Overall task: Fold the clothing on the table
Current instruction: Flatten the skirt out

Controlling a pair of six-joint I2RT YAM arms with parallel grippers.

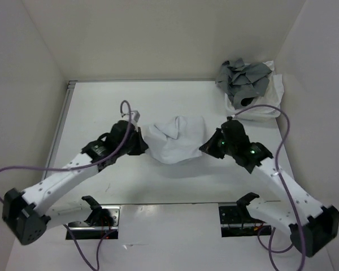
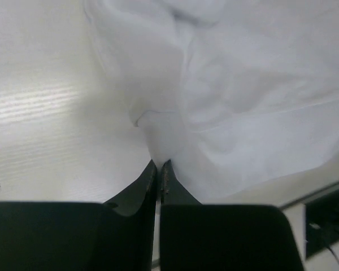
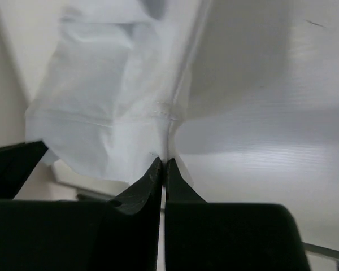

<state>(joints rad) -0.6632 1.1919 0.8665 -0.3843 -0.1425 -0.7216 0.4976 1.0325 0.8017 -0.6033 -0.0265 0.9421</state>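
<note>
White matte rectangular table (image 1: 101, 107) bears, at its middle, the small white clothing (image 1: 178, 141) of thin soft fabric, bunched between both arms. Crumpled grey fabric garments (image 1: 244, 79) sit heaped at the far right corner. The left gripper (image 2: 159, 165) and the right gripper (image 3: 161, 162) each pinch the clothing's edge, fingers pressed together.

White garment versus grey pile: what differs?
The white garment lies at the middle of the table; the grey pile sits in the far right corner. The white garment is pinched in the shut jaws of the left gripper and right gripper; the grey pile is untouched. Both are crumpled.
</note>
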